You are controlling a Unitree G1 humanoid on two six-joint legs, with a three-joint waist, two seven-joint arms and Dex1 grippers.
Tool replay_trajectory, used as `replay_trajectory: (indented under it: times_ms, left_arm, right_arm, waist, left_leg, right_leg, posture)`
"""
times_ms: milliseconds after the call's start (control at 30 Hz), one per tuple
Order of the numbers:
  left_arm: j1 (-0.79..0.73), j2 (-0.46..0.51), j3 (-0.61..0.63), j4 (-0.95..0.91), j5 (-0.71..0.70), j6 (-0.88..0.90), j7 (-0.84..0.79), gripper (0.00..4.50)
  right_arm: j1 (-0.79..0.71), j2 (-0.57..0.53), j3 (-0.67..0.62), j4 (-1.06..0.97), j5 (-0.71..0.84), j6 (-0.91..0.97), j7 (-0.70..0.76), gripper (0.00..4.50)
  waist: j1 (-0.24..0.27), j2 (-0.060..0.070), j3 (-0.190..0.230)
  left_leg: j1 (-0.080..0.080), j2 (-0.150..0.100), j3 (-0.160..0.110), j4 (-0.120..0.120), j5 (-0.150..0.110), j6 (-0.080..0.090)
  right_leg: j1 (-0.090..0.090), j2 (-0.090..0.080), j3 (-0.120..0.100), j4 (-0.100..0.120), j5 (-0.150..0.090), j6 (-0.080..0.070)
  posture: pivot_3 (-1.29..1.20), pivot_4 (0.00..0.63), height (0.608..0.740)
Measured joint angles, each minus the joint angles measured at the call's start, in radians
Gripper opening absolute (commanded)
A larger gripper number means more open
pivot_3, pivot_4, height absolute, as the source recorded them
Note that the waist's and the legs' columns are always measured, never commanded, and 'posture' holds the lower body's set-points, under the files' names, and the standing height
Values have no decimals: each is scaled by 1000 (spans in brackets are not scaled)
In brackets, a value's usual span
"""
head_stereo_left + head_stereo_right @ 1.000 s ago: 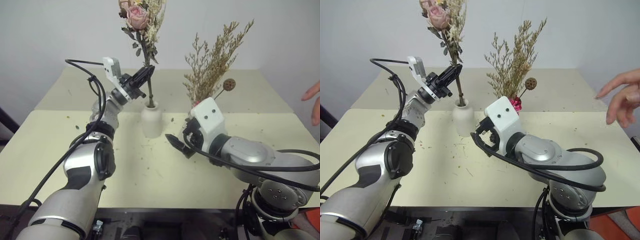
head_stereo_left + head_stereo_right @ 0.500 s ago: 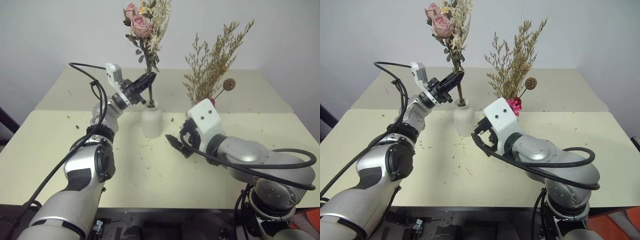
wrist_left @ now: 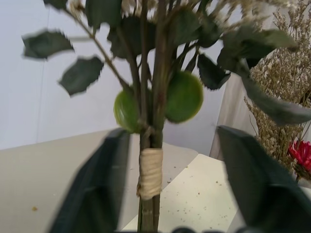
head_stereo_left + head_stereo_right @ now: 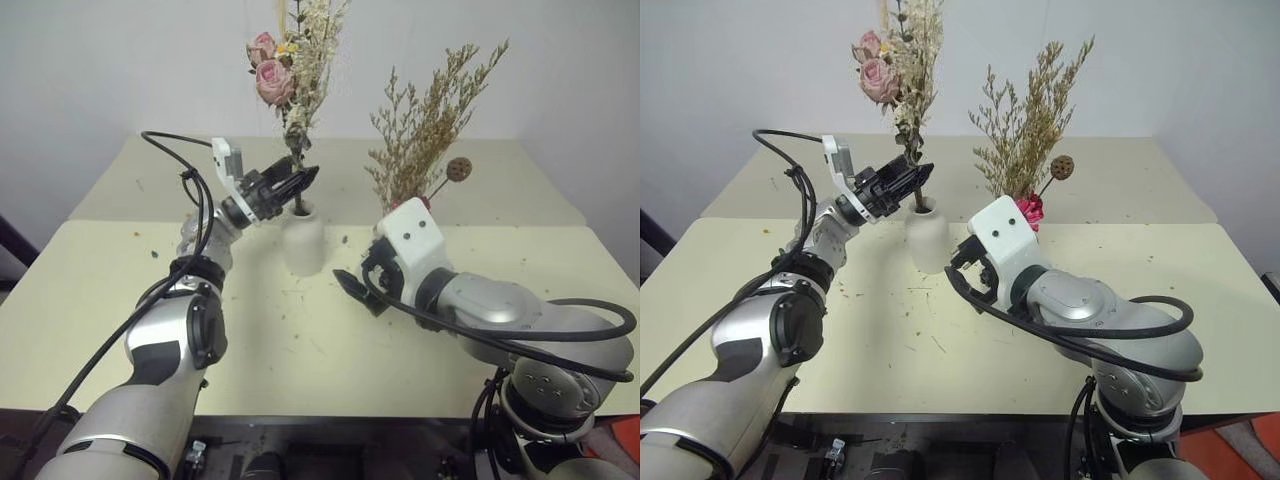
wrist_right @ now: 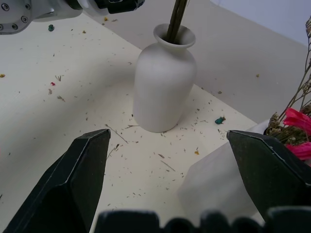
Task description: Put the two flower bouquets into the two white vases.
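Cream tabletop [image 4: 100, 290], littered with dried bits: the rose bouquet [image 4: 290, 70] stands in the bottle vase [image 4: 303, 240], the left gripper [image 4: 290, 185] spread around its stems. The right gripper [image 4: 352, 288] hangs wide open beside the tan-sprig bouquet [image 4: 430, 120], whose cone vase [image 5: 214, 182] it hides.

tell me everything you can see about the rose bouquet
The rose bouquet is a thin dried bunch: pale pink roses, cream sprigs and dark green leaves, its stems bound with a tan wrap. It stands nearly upright with its stems down in the neck of the rounded white vase on the table. The left gripper is open with its fingers either side of the stems, just above the vase mouth, not clamping them.
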Motion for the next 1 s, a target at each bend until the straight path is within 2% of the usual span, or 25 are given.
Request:
replay_trajectory:
  times_ms: [33,67,533,833,1000]
  left_arm:
    - [0,6,-2,0,1,0,-2,4354]
    - [0,13,-6,0,1,1,-6,4455]
    - [13,92,-79,-8,49,43,-108,4455]
    - [84,243,-127,-75,78,57,-229,4455]
    - [173,324,-142,-219,72,74,-299,4455]
  right_arm:
    - [4,-9,-10,-6,3,0,4,4500]
    - [8,-22,-27,-13,12,0,12,4500]
    - [36,-171,-123,-49,139,0,68,4500]
    - [41,-202,-163,-54,197,0,60,4500]
    - [51,-214,-199,-60,228,0,65,4500]
  waist:
    - [0,0,0]
    - [1,0,0]
    - [-3,0,0]
    - [0,0,0]
    - [0,0,0]
  left_leg:
    - [0,0,0,0,0,0]
    - [0,0,0,0,0,0]
    - [0,0,0,0,0,0]
    - [0,1,0,-1,0,0]
    - [0,1,0,-1,0,0]
  right_leg:
    - [0,0,0,0,0,0]
    - [0,0,0,0,0,0]
    - [0,0,0,0,-2,4]
    - [0,0,0,0,-2,4]
    - [0,0,0,0,-2,2]
  posture:
    - [0,150,740]
    - [0,150,740]
    - [0,150,740]
    - [0,150,740]
    - [0,150,740]
